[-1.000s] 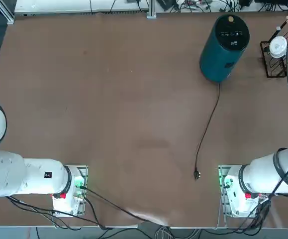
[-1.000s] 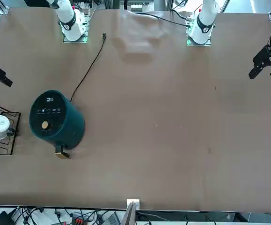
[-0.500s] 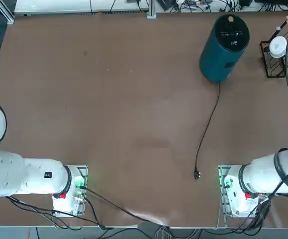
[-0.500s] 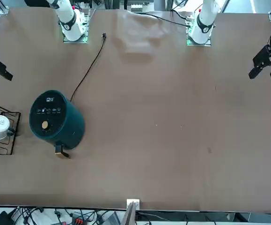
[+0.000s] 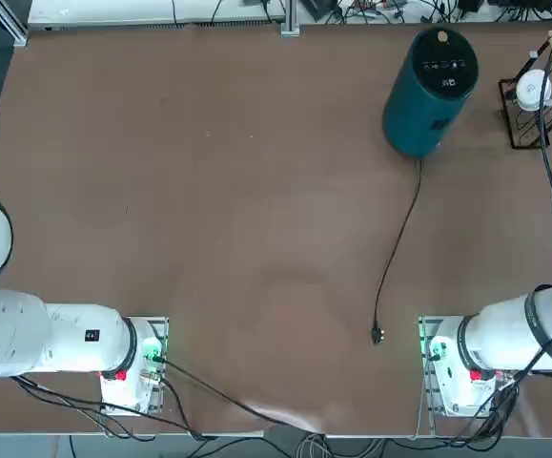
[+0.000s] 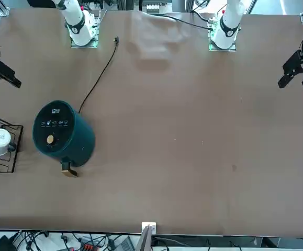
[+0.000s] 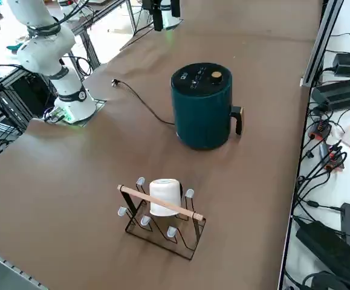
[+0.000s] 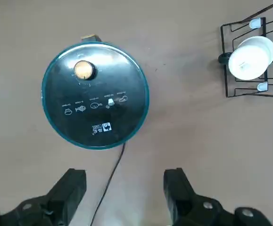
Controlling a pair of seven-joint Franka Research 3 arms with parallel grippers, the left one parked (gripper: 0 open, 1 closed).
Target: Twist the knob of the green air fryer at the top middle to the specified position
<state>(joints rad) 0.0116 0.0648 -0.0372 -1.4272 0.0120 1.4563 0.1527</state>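
Wrist view, air fryer (image 8: 96, 101), food icons, small white lettering

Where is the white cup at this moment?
In the right side view, the white cup sits in the black wire rack, nearer the camera than the green air fryer.

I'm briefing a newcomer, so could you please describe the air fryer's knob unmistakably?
Find the tall teal-green air fryer beside the wire rack. On its black circular top, the knob is the raised yellow-gold button, unlike the flat white markings.
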